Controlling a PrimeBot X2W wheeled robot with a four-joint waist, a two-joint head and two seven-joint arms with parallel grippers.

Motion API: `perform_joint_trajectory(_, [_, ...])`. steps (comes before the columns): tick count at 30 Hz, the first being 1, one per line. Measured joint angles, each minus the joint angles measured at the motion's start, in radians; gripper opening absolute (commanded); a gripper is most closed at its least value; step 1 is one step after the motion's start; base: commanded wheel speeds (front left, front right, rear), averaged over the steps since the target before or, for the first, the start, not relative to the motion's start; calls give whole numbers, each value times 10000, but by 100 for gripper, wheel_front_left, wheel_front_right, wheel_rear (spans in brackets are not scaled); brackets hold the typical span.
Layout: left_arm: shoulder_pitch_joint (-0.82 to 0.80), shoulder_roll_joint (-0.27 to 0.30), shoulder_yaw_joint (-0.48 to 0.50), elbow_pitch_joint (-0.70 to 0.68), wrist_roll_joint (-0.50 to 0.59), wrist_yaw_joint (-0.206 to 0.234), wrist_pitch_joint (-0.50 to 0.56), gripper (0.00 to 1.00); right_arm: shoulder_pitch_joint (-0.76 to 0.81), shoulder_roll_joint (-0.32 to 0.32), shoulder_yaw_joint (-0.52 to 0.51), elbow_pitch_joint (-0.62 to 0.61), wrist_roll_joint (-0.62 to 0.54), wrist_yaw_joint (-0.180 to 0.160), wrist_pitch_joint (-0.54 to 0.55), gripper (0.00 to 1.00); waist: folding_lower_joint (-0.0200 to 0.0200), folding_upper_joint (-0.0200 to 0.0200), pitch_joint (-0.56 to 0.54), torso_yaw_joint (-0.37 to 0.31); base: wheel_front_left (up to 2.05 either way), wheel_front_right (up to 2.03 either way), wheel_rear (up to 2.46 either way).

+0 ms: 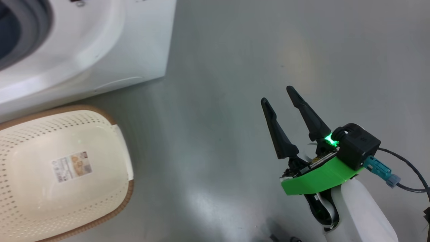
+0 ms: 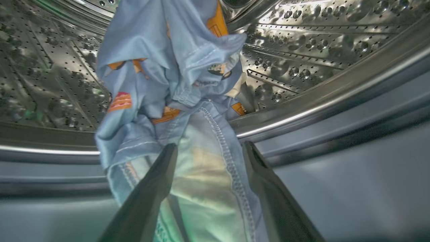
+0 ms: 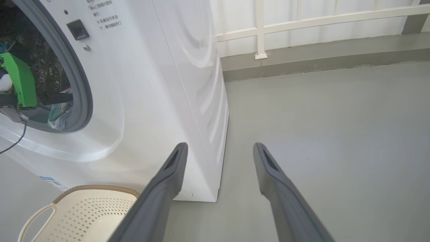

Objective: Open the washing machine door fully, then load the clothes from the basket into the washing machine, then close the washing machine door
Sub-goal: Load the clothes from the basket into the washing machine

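OK, our left gripper (image 2: 210, 145) sits at the drum (image 2: 319, 43) mouth of the washing machine (image 1: 134, 43), 2 fingers spread wide, the clothes (image 2: 168, 67) draped between them. Our right gripper (image 1: 276, 93) hangs wide open over the floor (image 1: 235, 50), well right of the basket (image 1: 33, 134).

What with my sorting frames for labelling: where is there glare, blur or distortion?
Head view: soft floor glare, basket edge smeared. Left wrist view: drum glints, clothes near the left gripper blurred. Right wrist view: wide-angle bending of the washing machine.
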Motion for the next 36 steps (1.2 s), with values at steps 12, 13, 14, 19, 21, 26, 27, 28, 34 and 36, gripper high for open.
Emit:
perform_joint_trajectory(12, [-739,834,4,-186,-6,42,1891,74,-117,88,-2,36,84,0,0,100,0,0,631,-617,0,0,0])
perform_joint_trajectory(13, [-753,848,2,-278,-21,58,1983,46,-119,92,-4,38,84,0,0,100,0,0,659,-618,0,0,0])
perform_joint_trajectory(14, [-753,846,-8,-385,-61,75,2065,31,-128,96,-6,40,84,0,0,100,0,0,677,-611,0,0,0])
perform_joint_trajectory(19, [-802,844,-21,-581,-92,362,2320,0,-348,105,2,33,86,0,0,100,0,0,734,-554,0,0,0])
perform_joint_trajectory(21, [-802,844,-21,-690,-92,416,2328,0,-354,105,2,33,86,0,0,100,0,0,753,-530,0,0,0])
perform_joint_trajectory(26, [-809,886,-4,-945,-82,562,2291,0,-355,105,4,29,92,0,0,100,1,0,778,-506,0,0,0])
perform_joint_trajectory(27, [-833,899,10,-988,-82,564,2272,0,-355,105,4,29,125,0,0,100,0,0,785,-501,0,0,0])
perform_joint_trajectory(28, [-858,917,36,-1039,-81,596,2219,0,-355,105,6,29,150,0,0,100,0,0,792,-497,0,0,0])
perform_joint_trajectory(34, [-1046,1062,127,-1262,-36,740,2029,0,-355,107,13,27,155,0,0,100,0,0,814,-479,0,0,0])
perform_joint_trajectory(36, [-1102,1110,153,-1258,38,788,1906,0,-355,107,40,23,159,0,0,100,1,0,829,-488,0,0,0])
